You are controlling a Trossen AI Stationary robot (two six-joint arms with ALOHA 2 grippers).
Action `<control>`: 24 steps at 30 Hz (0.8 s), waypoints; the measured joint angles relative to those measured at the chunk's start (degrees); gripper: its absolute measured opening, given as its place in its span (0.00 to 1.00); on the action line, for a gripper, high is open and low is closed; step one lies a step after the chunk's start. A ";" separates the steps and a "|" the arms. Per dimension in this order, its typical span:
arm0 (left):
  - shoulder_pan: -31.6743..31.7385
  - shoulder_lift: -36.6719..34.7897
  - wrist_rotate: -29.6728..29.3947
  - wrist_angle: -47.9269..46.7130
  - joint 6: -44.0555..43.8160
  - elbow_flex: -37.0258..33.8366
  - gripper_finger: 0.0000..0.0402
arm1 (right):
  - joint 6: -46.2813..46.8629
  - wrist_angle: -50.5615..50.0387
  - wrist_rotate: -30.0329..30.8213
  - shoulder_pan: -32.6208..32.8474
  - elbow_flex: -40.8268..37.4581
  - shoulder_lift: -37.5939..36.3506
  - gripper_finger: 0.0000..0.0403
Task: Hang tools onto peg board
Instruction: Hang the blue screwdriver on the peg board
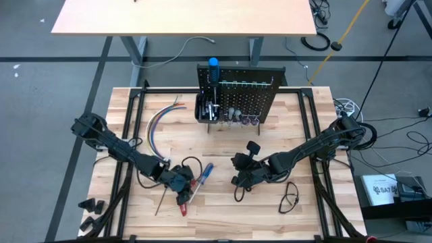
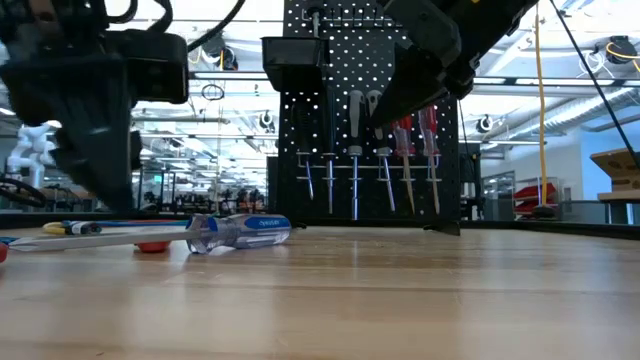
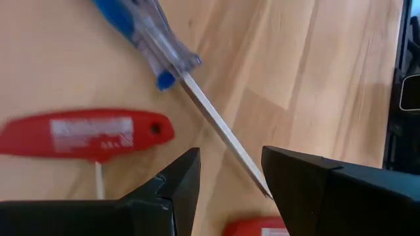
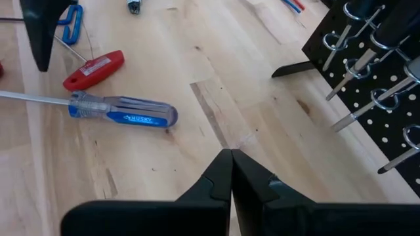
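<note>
Coloured wire bundle (image 1: 156, 123) and black cable loop (image 1: 291, 197) on tabletop (image 1: 317, 128).

Left end effector (image 3: 230, 190) hangs low with fingers apart; right end effector (image 4: 231, 172) closed.

The high view looks straight down; the low view faces level across the surface (image 2: 400, 300). Both close wrist views share the blue screwdriver (image 4: 125, 111).
</note>
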 joint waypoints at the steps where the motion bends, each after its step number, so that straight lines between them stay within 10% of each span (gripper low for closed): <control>1: -0.50 0.52 -0.36 0.05 -1.20 0.32 0.42 | 0.01 0.20 -0.01 0.01 0.00 0.00 0.00; 24: -3.46 14.04 -9.15 -10.01 -3.87 12.76 0.42 | 5.19 0.37 -1.26 5.75 0.00 0.17 0.00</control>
